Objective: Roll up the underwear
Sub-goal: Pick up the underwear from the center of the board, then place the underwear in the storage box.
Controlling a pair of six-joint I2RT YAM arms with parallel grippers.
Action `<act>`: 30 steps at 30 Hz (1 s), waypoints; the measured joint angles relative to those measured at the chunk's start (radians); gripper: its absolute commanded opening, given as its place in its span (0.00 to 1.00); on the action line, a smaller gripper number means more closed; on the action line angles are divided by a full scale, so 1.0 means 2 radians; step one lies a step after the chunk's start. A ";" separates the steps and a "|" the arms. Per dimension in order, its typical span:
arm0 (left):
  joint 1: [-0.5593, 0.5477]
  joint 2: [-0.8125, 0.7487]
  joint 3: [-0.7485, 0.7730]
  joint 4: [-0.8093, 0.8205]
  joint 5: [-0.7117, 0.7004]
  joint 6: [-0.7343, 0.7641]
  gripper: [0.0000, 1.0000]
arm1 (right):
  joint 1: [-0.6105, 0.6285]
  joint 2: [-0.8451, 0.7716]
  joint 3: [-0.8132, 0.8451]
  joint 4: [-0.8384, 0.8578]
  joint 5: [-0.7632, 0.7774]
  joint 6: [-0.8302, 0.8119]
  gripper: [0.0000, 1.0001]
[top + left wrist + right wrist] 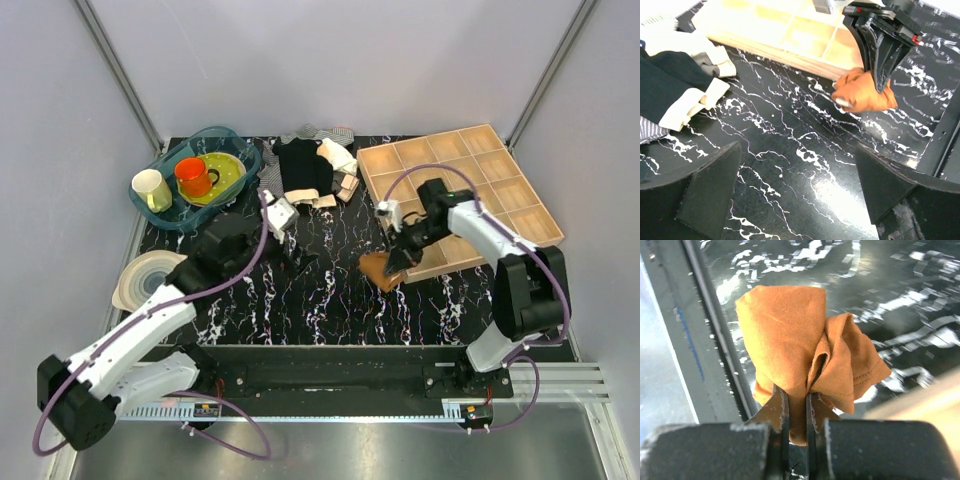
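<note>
Soft rust-orange underwear point(800, 350), bunched into a creased lump, is pinched in the right gripper point(796, 399), jaws near-closed; left gripper point(797, 150) spread wide.

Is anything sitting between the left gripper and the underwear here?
Nothing visible does. Only bare table lies between the left gripper and the underwear, which the right gripper holds pinched next to the wooden tray. The black garment lies off to one side.

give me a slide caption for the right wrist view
Right gripper pinching a fold of the bundled rust-brown underwear over the black marble table.
</note>
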 measured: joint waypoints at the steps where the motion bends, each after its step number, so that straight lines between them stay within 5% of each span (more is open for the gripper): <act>1: 0.003 -0.016 0.000 -0.005 0.000 -0.006 0.99 | -0.015 -0.010 0.002 -0.002 0.004 -0.003 0.00; 10: 0.012 -0.068 0.027 -0.114 -0.039 -0.006 0.99 | -0.113 -0.035 0.004 0.002 0.119 -0.060 0.00; 24: 0.012 -0.068 0.006 -0.148 -0.064 0.013 0.99 | -0.123 0.072 0.009 0.057 0.183 -0.125 0.01; 27: 0.012 -0.068 0.006 -0.148 -0.064 0.014 0.99 | -0.123 0.077 0.015 0.050 0.182 -0.134 0.10; 30: 0.012 -0.065 0.006 -0.148 -0.064 0.014 0.99 | -0.123 0.083 0.023 0.041 0.182 -0.135 0.35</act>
